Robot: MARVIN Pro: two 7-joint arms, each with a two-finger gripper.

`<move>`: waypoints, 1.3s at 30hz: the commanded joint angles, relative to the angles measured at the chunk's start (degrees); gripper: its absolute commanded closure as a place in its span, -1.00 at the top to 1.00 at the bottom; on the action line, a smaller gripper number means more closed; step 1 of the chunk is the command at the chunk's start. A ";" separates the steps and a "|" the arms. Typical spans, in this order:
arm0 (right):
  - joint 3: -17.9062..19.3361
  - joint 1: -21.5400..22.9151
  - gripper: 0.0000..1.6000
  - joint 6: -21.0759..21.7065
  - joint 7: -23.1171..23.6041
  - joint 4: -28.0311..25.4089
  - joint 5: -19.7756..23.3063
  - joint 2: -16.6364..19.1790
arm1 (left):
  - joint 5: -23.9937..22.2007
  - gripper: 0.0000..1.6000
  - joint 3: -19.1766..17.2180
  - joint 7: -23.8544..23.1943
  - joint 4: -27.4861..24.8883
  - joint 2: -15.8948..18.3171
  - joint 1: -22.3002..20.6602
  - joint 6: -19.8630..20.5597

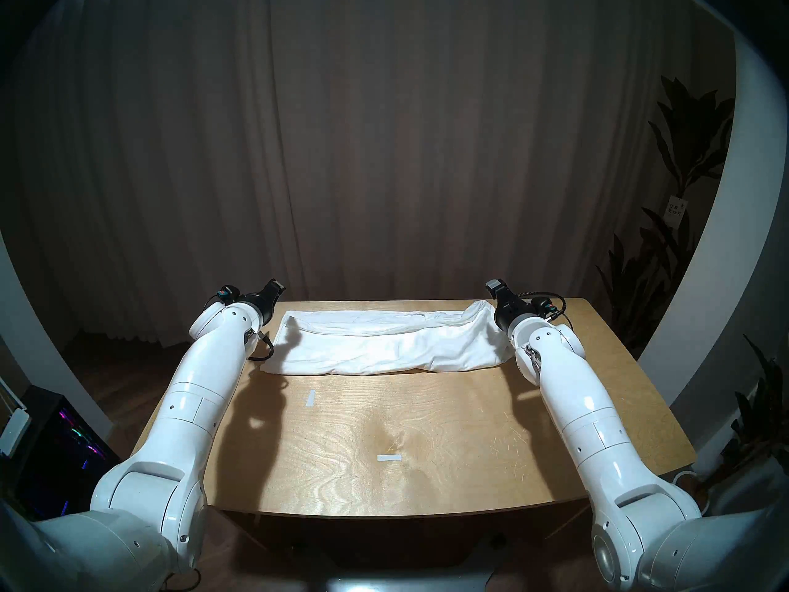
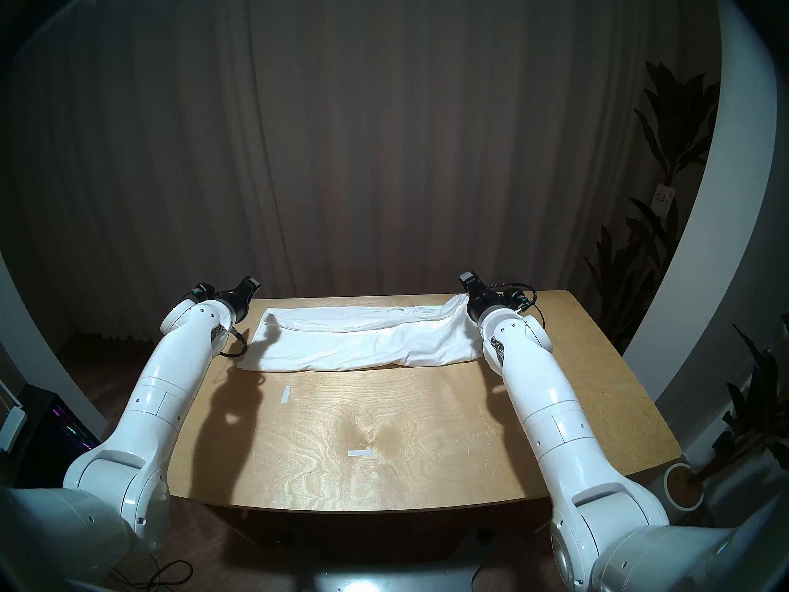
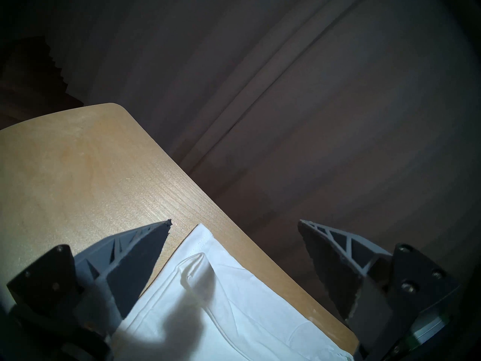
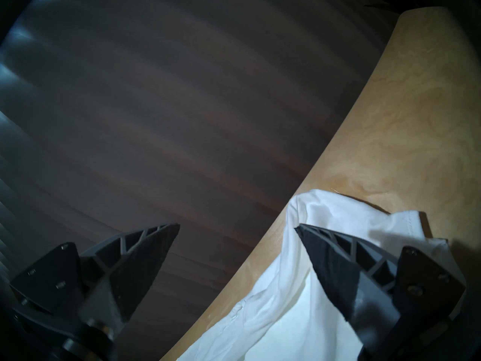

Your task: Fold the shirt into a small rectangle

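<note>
The shirt (image 1: 384, 343) is lying folded into a long, wrinkled white band across the far part of the wooden table (image 1: 427, 450), its length running from left to right close to the far edge. No lettering, collar or label is being shown on the upper surface. At the left end a stitched hem corner (image 3: 201, 234) is seen lying flat on the wood, with a small raised pucker of cloth just behind it. At the right end the fabric is bunched up into a rounded hump (image 4: 320, 204) beside the table edge. The left gripper (image 3: 234, 223) is being held above the left end of the shirt with its jaws spread wide and nothing between them; one finger is over the wood just left of the hem corner, the other out past the table edge. The right gripper (image 4: 236, 226) is likewise standing wide apart and empty, one finger (image 4: 338, 261) being seen over the bunched cloth, though whether it is touching the fabric cannot be judged from this dim view. Two small strips of white tape (image 1: 310, 397) (image 1: 389, 458) are lying on the bare near half of the table. A dark pleated curtain (image 1: 384, 151) is hanging behind the table, and a leafy plant (image 1: 683, 151) is standing at the far right.
</note>
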 commanded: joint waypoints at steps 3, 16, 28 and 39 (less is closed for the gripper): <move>2.21 -6.68 1.00 -0.12 1.79 -6.89 2.02 1.31 | -1.47 1.00 -0.63 -3.09 -4.59 -0.27 2.76 -0.59; 5.60 -16.47 1.00 -0.11 1.77 -14.77 5.27 2.18 | -4.12 1.00 -1.93 -6.98 -11.28 -0.30 7.81 -1.52; 10.05 -24.39 1.00 -0.69 0.52 -22.74 8.86 2.20 | -6.43 1.00 -5.22 -9.85 -19.13 0.39 13.73 -3.32; 13.07 -29.16 1.00 -0.93 -5.53 -30.18 15.58 -1.79 | -9.45 1.00 -8.92 -16.25 -28.55 -0.76 23.46 -6.67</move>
